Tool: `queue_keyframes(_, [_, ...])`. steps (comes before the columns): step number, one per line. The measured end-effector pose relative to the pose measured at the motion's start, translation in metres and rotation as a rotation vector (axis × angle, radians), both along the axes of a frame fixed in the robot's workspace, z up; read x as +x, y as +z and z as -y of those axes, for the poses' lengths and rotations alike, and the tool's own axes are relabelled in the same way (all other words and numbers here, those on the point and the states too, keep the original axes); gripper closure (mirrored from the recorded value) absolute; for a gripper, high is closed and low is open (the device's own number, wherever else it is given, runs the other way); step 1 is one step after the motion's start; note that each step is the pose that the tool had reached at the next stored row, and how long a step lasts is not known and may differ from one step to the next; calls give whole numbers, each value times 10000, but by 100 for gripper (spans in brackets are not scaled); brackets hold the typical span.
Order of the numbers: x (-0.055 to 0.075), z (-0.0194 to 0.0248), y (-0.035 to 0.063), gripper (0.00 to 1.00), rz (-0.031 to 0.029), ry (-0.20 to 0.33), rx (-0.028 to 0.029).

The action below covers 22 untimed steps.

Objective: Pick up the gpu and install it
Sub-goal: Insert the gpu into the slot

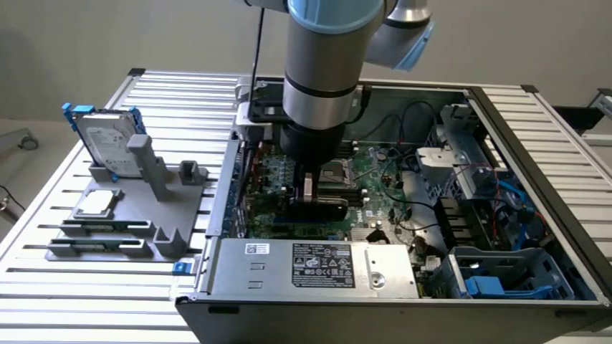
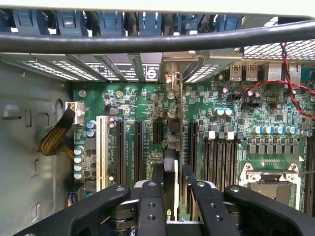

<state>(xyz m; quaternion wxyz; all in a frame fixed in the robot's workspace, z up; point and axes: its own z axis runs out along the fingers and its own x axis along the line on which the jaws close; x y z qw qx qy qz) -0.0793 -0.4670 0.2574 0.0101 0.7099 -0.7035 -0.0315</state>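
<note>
Findings at the time of observation:

The robot arm reached straight down into the open computer case, which lay on its side on a slatted aluminium table.

The gripper was closed on the gpu. In the wrist view the gripper had its fingers pressed against both faces of the gpu, which was seen edge-on.

The gpu stood upright on edge, low over the motherboard, near the middle of the case. Seen from the wrist, it ran between two black expansion slots on the motherboard, with its far end towards the vented slot covers of the case's rear wall. Whether its lower edge had entered a slot could not be determined.

A white slot lay beside the black ones. The processor socket sat on the far side of the card from it. A red-and-black twisted wire crossed that corner of the board.

In the exterior view, a silver power supply with a black label occupied the near end of the case.

On the exterior view's left, a grey fixture rested on the table, well apart from the gripper. It held a hard drive standing upright in a blue frame and a processor chip lying flat.
</note>
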Motion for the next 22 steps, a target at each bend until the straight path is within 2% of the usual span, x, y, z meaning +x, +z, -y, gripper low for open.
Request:
queue_keyframes(14, [-3, -1, -7, 72, 1, 1, 0])
queue_keyframes(16, [-3, -2, -6, 60, 1, 1, 3])
queue_keyframes(18, [-3, -3, 13, 60, 0, 0, 2])
queue_keyframes(19, [-3, -3, 34, 53, 0, 1, 1])
queue_keyframes(22, [-4, -4, 121, 53, -1, 1, 1])
